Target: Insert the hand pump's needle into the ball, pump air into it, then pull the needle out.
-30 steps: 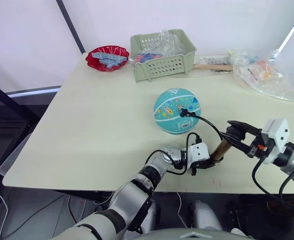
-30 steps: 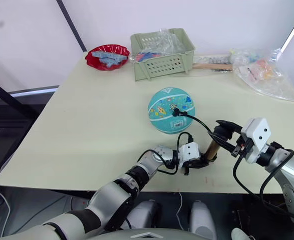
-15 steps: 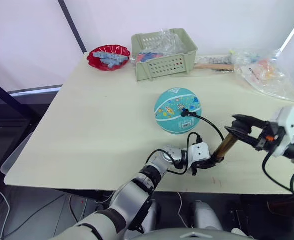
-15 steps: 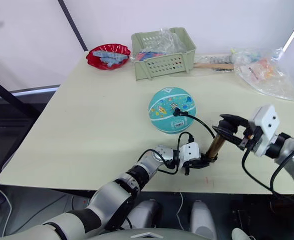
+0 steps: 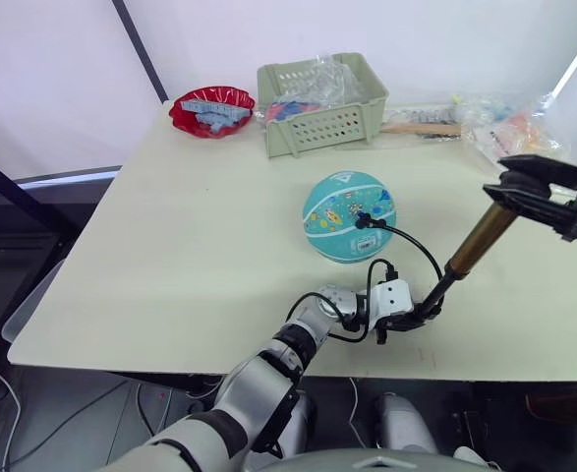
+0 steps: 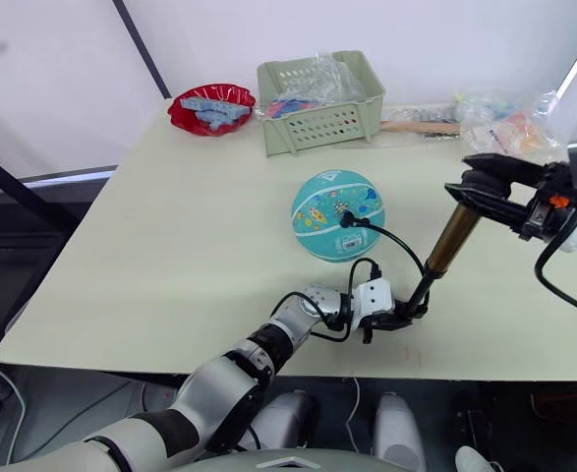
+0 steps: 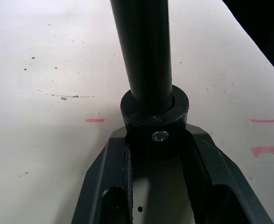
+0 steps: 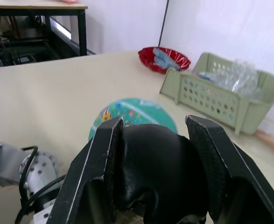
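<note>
A pale table is seen, with a red bowl set at its far left corner. A light green slotted basket, stuffed with clear plastic, is placed just beside the bowl. Crumpled clear plastic bags with colourful contents are laid at the far right edge.

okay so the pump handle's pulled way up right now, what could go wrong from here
The pump leans steeply, its foot pinned only by the left pincer; a hard downstroke from the right pincer might twist the foot loose.

The hose arcs loosely to the needle in the ball, which sits free on the table; a tug could roll it or pull the needle out.
</note>
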Controlling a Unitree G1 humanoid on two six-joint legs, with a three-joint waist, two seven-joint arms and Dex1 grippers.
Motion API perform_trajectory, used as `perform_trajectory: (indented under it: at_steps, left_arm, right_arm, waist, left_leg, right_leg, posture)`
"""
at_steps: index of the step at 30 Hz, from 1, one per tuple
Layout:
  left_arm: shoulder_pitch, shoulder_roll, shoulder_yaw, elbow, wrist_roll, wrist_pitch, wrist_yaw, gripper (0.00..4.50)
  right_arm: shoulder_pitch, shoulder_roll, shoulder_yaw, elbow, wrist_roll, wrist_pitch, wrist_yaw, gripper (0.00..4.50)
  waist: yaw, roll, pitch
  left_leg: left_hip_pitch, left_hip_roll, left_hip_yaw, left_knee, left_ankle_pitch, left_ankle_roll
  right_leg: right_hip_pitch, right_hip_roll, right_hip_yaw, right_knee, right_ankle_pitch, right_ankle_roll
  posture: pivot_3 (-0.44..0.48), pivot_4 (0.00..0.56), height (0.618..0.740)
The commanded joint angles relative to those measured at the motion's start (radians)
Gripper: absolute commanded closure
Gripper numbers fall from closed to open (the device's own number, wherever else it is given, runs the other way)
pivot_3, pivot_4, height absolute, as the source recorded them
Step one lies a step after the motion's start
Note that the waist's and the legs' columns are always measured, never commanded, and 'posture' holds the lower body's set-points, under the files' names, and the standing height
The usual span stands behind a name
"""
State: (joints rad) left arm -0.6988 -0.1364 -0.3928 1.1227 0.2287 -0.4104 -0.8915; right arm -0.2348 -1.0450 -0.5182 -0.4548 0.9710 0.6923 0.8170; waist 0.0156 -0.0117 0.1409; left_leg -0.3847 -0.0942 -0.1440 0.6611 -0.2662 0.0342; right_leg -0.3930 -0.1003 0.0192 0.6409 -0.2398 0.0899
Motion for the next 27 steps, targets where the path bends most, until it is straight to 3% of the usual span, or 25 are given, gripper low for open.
perform_trajectory:
  at_steps: [1, 8, 18, 27]
  left_arm:
    - [0.030, 0.005, -0.040, 0.064, 0.045, 0.028, -0.025, 3.55]
    - [0.030, 0.005, -0.041, 0.063, 0.046, 0.027, -0.025, 3.55]
    - [0.034, 0.003, -0.041, 0.061, 0.046, 0.029, -0.020, 3.55]
    - [0.035, 0.004, -0.040, 0.059, 0.047, 0.028, -0.018, 3.55]
  right_arm:
    - [-0.066, -0.042, -0.116, 0.017, 0.006, -0.017, -0.018, 2.87]
    - [-0.026, -0.013, -0.090, -0.011, -0.010, -0.017, -0.010, 2.87]
    - [0.137, 0.136, 0.019, -0.061, -0.097, -0.085, -0.005, 2.87]
    - [0.276, 0.267, 0.205, -0.028, -0.263, -0.210, 0.018, 2.87]
  waist:
    - [0.000, 0.000, 0.000]
    - [0.000, 0.000, 0.000]
    - [-0.001, -0.003, 0.000]
    - [-0.001, -0.005, -0.001]
  left_leg:
    - [0.000, 0.000, 0.000, 0.000, 0.000, 0.000]
    - [0.000, 0.000, 0.001, 0.000, 0.000, 0.000]
    - [0.002, 0.000, 0.000, 0.000, 0.000, 0.000]
    - [0.003, 0.000, 0.000, 0.000, 0.000, 0.000]
  right_leg:
    - [0.000, 0.000, 0.000, 0.000, 0.000, 0.000]
    - [-0.001, -0.001, 0.000, 0.000, 0.000, 0.000]
    - [0.001, 0.000, 0.000, 0.001, 0.000, 0.000]
    - [0.002, 0.001, 0.000, 0.001, 0.000, 0.000]
  posture:
    - [0.000, 0.150, 0.740]
    - [0.000, 0.150, 0.740]
    - [0.000, 0.150, 0.740]
    - [0.000, 0.150, 0.740]
